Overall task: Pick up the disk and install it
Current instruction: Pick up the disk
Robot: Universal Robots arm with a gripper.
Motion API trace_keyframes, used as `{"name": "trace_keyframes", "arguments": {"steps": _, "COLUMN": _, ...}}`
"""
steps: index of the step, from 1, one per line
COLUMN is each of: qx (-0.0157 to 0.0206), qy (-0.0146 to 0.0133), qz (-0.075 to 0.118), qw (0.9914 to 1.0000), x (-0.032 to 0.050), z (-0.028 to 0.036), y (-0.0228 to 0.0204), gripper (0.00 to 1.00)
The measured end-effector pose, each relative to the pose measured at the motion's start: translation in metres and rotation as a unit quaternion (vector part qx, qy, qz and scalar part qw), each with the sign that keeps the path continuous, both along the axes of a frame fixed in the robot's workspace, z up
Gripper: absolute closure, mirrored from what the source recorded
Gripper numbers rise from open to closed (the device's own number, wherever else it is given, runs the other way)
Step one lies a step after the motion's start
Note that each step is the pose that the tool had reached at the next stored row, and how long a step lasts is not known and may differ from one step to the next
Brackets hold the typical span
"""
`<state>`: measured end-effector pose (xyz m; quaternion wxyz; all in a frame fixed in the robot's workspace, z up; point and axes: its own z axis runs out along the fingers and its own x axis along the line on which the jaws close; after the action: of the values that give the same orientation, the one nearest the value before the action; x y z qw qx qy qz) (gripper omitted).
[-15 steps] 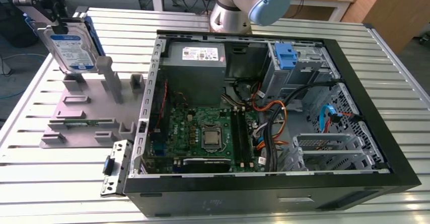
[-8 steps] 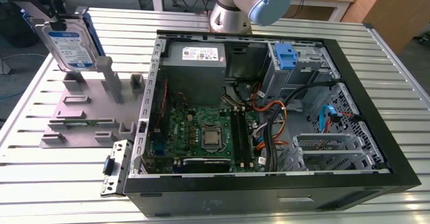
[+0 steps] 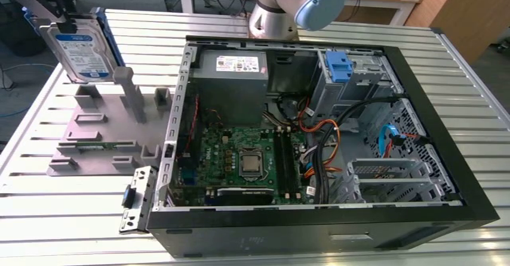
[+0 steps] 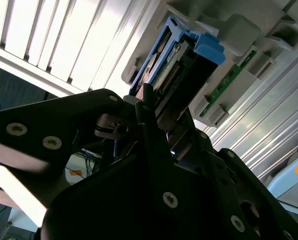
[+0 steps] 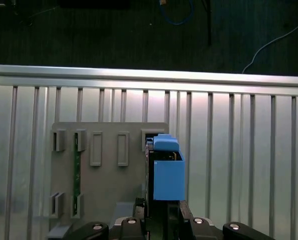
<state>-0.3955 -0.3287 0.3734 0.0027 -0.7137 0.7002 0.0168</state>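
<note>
- Your gripper (image 3: 60, 18) sits at the upper corner on the exterior view's left, its fingers closed on the top end of the disk (image 3: 80, 54).
- The disk hangs upright from the fingers, label facing the camera, a blue rail along each long side.
- It is over the grey holder (image 3: 95, 128) on the slatted table (image 3: 48, 218). Its lower edge is near the tops of the holder's posts, and you cannot tell whether they touch.
- In both wrist views the black fingers (image 4: 154, 135) clamp the disk (image 4: 174, 75) from two sides, and the blue rail end (image 5: 168, 180) stands over one end of the holder.
- The open computer case (image 3: 319, 230) lies right beside the holder, toward the exterior view's right, with the circuit board (image 3: 239, 152) in its floor.
- The grey power supply (image 3: 231, 69) and a blue latch (image 3: 338, 69) sit along the case's far wall.
</note>
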Motion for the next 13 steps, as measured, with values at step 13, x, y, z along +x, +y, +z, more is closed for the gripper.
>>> {"name": "trace_keyframes", "arguments": {"steps": 13, "qx": -0.0001, "qy": 0.0001, "qz": 0.0, "qw": 1.0, "x": 0.0, "z": 0.0036, "y": 0.0, "gripper": 0.65}}
